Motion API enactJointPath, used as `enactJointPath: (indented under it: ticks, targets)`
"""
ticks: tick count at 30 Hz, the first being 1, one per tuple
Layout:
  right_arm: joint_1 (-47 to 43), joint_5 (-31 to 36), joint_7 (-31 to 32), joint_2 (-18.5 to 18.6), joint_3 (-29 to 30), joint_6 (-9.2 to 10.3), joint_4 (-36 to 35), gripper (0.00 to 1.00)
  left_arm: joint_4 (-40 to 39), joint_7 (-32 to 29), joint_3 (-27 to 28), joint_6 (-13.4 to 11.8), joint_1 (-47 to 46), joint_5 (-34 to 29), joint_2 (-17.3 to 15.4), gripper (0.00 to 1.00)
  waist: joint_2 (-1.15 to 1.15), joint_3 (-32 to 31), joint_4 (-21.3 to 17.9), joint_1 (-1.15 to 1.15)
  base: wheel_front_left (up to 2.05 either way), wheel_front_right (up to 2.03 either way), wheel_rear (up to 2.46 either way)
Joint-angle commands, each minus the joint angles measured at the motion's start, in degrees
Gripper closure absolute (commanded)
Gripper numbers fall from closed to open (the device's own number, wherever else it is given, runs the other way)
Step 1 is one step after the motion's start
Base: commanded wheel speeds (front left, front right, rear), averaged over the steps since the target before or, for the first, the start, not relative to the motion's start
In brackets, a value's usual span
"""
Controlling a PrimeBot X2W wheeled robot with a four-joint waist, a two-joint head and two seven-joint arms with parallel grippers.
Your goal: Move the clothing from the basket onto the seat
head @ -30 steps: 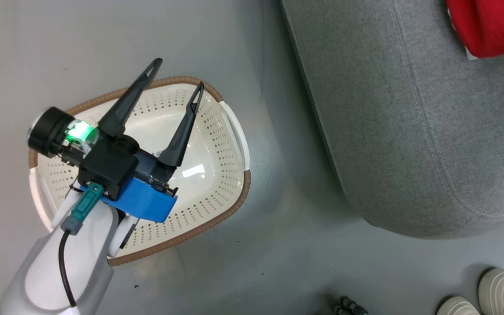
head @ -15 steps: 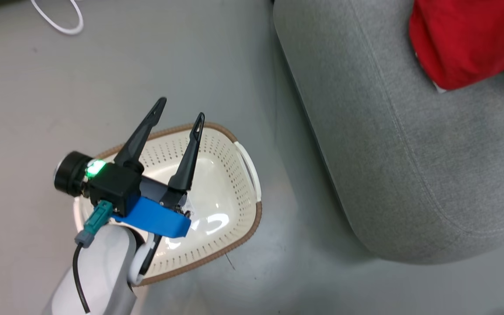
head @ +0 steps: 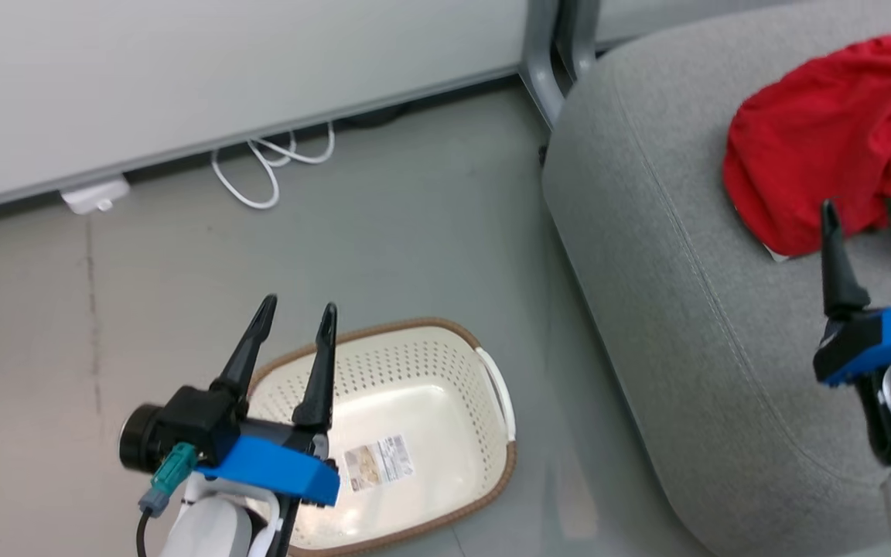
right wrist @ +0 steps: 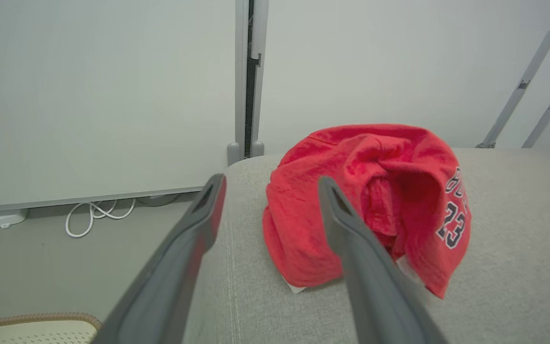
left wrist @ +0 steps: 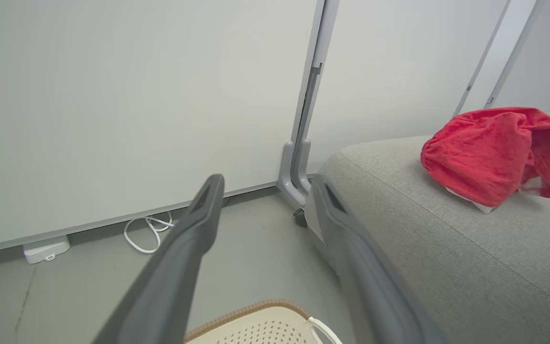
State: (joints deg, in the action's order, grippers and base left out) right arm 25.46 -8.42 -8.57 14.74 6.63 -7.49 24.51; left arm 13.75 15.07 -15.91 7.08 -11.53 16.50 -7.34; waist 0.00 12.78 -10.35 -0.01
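Finding one: the clothing (head: 817, 139) lies in a crumpled red heap on the far right part of the seat (head: 670, 325), well in from its rounded left edge. From that placing you may judge it unlikely to slide to the floor. Dark "23" lettering (right wrist: 451, 224) shows on one fold in the right wrist view. You cannot tell from the heap whether it is one garment or two.

Finding two: the basket (head: 407, 356) stands on the floor at the near left, just beside the seat's edge. The part of its inside that you can see holds a paper label (head: 378, 462) and no red fabric. Its near left corner is hidden behind the left arm.

Finding three: the left gripper (head: 298, 305) hangs above the basket's far left rim, fingers spread wide, with nothing between them. The right gripper (head: 859, 205) hangs over the seat on the near side of the heap, fingers likewise spread wide and holding nothing. Whether its tips touch the cloth cannot be told.

Assessment: judged from how things lie, the transfer looks still to be done. Check the basket's hidden corner before you settle on that.
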Motion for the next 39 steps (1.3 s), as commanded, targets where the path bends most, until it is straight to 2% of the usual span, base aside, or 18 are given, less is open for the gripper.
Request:
enactJointPath:
  ticks: [1,12,21,28,39]
  targets:
    - [-2.0,0.3,0.1,-0.5,0.2,-0.01,-0.9,0.0,0.2,0.1,0.5,0.2,1.0,0.0,0.2,0.0,0.0,-3.3,2.9,0.01,0.0,0.0,0.0]
    - [-15.7,3.6,1.3,-6.3,1.0,-0.01,-12.5,0.0,2.2,0.1,5.3,0.5,5.6,-0.2,1.9,0.0,0.0,-8.4,9.6,0.01,0.0,0.0,0.0]
    - [-22.1,4.4,2.0,-10.1,-0.1,-0.01,-16.8,0.0,4.7,0.1,6.8,0.5,7.0,0.6,1.7,0.0,0.0,-11.4,13.5,0.01,0.0,0.0,0.0]
    - [-24.9,3.7,1.9,-11.5,-1.7,-0.01,-17.4,0.0,6.4,0.1,8.1,0.4,8.1,1.0,1.6,0.0,0.0,-13.1,14.4,0.01,0.0,0.0,0.0]
    - [-26.1,2.5,2.3,-11.9,-2.7,-0.01,-16.8,0.0,8.3,0.1,8.6,0.4,8.5,1.6,1.7,0.0,0.0,-14.1,13.7,0.01,0.0,0.0,0.0]
